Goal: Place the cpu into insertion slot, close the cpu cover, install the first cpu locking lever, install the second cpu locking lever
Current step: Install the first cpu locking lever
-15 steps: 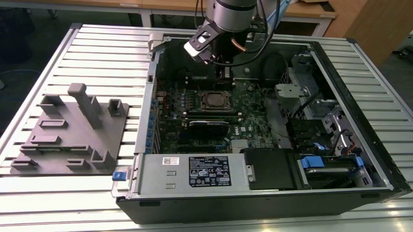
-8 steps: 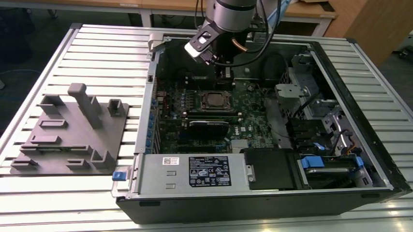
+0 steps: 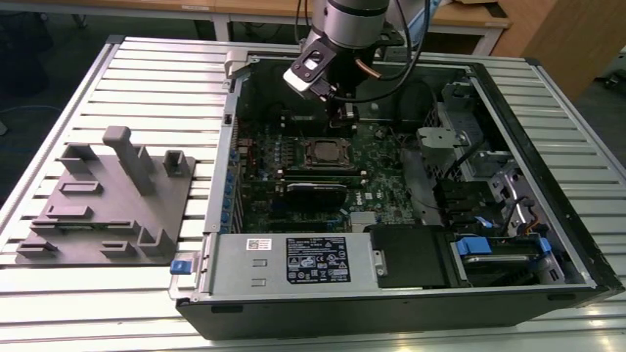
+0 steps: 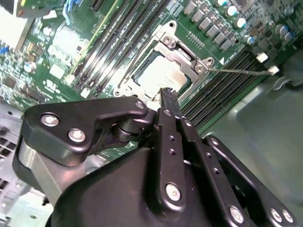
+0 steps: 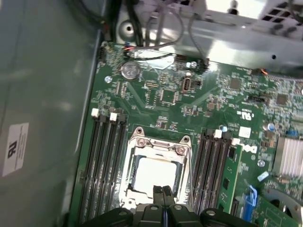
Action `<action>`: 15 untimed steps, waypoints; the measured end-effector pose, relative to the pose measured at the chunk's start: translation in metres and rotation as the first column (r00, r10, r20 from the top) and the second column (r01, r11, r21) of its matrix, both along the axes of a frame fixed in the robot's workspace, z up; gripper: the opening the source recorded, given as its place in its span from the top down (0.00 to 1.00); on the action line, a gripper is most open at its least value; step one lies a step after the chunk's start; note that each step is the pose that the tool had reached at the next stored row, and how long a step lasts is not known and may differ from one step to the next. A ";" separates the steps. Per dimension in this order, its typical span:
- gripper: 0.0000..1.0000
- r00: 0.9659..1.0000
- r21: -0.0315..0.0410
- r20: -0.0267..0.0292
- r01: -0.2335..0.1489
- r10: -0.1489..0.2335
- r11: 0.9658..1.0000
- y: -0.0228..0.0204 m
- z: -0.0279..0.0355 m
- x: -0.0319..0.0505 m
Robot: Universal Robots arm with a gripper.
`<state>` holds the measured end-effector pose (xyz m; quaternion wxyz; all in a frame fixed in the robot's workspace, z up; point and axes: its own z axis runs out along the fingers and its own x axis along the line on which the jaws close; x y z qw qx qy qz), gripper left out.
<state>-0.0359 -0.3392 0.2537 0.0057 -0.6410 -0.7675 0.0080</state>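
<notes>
A slatted metal worktop (image 3: 98, 308) carries a grey moulded fixture (image 3: 108, 198) near its edge on the exterior view's left. An open computer case (image 3: 577, 242) covers the worktop's middle and the exterior view's right, reaching nearly to both the near and far edges.

Inside the case lies a green circuit board (image 5: 156, 94). The insertion slot (image 3: 330, 152) sits towards the far middle of the board. The arm reaches down from beyond the worktop's far edge, and its gripper (image 3: 339, 122) hangs just above the slot's far side.

In both wrist views the cpu (image 5: 154, 172) lies flat in the slot, its pale metal top showing through the window of the cpu cover (image 4: 182, 52). The cover appears to lie down over the chip. Long black memory slots (image 5: 106, 161) run along either side.

The gripper (image 4: 168, 96) has its two fingers pressed together into one narrow tip and holds nothing. That tip sits at the socket's edge; whether it touches cannot be told.

A thin wire locking lever (image 4: 236, 71) sticks out sideways from one corner of the socket, seemingly unlatched.

Judging from this, seating the chip looks done and the work stands at the lever stage. A rod that thin calls for precise tip placement and steady pressure, since it could easily slip off the tip.
</notes>
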 end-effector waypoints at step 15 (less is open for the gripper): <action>0.89 0.992 0.000 0.000 -0.122 0.122 0.992 0.0000 0.0000 -0.0001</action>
